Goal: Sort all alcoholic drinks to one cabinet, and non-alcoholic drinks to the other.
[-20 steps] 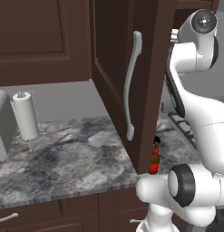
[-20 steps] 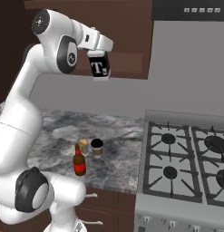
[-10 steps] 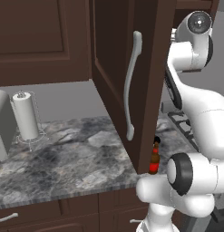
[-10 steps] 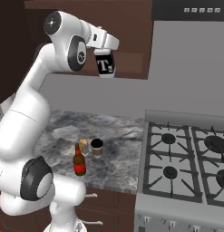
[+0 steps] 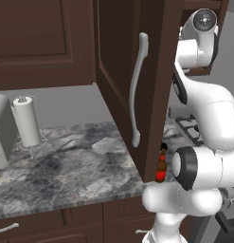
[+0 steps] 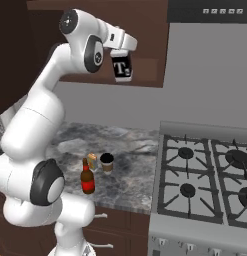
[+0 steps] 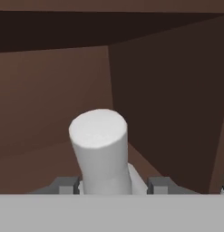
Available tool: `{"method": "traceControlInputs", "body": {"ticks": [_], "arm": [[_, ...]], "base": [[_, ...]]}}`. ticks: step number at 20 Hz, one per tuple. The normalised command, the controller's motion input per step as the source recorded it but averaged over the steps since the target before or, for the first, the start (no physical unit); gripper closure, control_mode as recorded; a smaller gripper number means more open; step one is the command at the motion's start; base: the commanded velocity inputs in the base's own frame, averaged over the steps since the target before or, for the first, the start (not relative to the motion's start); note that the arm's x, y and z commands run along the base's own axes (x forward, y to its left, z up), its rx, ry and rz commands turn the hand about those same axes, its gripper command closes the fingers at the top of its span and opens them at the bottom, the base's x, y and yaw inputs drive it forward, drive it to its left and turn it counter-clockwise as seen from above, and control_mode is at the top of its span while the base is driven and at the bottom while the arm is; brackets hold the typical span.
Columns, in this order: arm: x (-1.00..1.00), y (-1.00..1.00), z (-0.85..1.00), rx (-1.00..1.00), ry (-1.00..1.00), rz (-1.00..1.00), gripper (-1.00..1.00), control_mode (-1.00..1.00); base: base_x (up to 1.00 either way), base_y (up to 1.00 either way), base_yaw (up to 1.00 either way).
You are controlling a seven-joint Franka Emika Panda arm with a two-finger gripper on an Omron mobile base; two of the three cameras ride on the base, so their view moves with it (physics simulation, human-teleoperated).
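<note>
White, with a white "T" on its black label, the bottle (image 6: 122,68) has risen further over the last second and moved in toward the mouth of the open wall cabinet (image 6: 145,75); in the hand view its pale cap (image 7: 99,128) now points into the plain brown inside. That suggests the first alcoholic drink is close to being placed, though it is not yet set down. The jaws are closed on the bottle, gripping its body. The arm (image 6: 55,90) reaches high, elbow bent, wrist turned toward the cabinet, gripper (image 6: 121,46) above its bottom edge. Still on the counter (image 6: 130,175) are the brown bottle (image 6: 87,177), the coffee cup (image 6: 107,162) and the yellowish can (image 6: 92,160) beside it. The cabinet door (image 5: 137,85) hangs open.
</note>
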Motion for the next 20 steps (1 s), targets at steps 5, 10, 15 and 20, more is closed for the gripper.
{"method": "traceControlInputs", "body": {"ticks": [5, 10, 15, 20], "arm": [[0.37, -0.08, 0.0, 0.0, 0.0, 0.0, 1.0, -1.0], [0.34, -0.08, 0.0, 0.0, 0.0, 0.0, 1.0, -1.0], [0.29, -0.04, -0.02, 0.0, -0.02, 0.0, 1.0, -1.0], [0.24, 0.0, -0.04, 0.0, -0.03, 0.0, 1.0, -1.0]], "base": [[0.0, 0.0, 0.0], [0.0, 0.0, 0.0], [0.0, 0.0, 0.0], [0.0, 0.0, 0.0]]}}
